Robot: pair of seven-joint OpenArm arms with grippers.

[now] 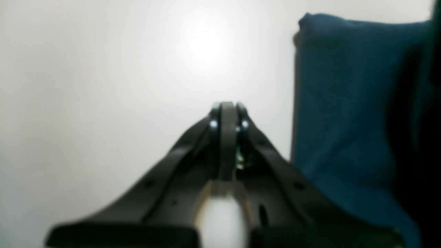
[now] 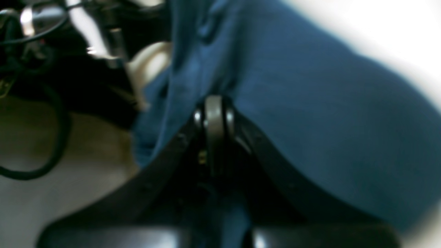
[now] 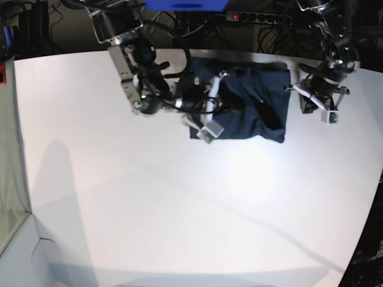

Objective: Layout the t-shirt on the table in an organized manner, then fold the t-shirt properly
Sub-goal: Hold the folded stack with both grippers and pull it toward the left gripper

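Note:
The dark navy t-shirt (image 3: 257,110) lies bunched in a rough rectangle at the back of the white table (image 3: 179,209). My right gripper (image 3: 230,95) reaches over its left part. In the right wrist view that gripper (image 2: 213,103) is shut, with blue cloth (image 2: 310,120) bunched around the fingertips and running between the fingers. My left gripper (image 3: 302,98) hangs just off the shirt's right edge. In the left wrist view it (image 1: 227,106) is shut with nothing in it, over bare table (image 1: 103,69), and the shirt (image 1: 344,103) lies to its right.
A power strip (image 3: 239,16) with a red light and tangled cables lie behind the table's back edge. Black cables (image 2: 51,120) and metal arm parts (image 2: 103,38) show at the upper left of the right wrist view. The table's edge curves away at the right (image 3: 374,197).

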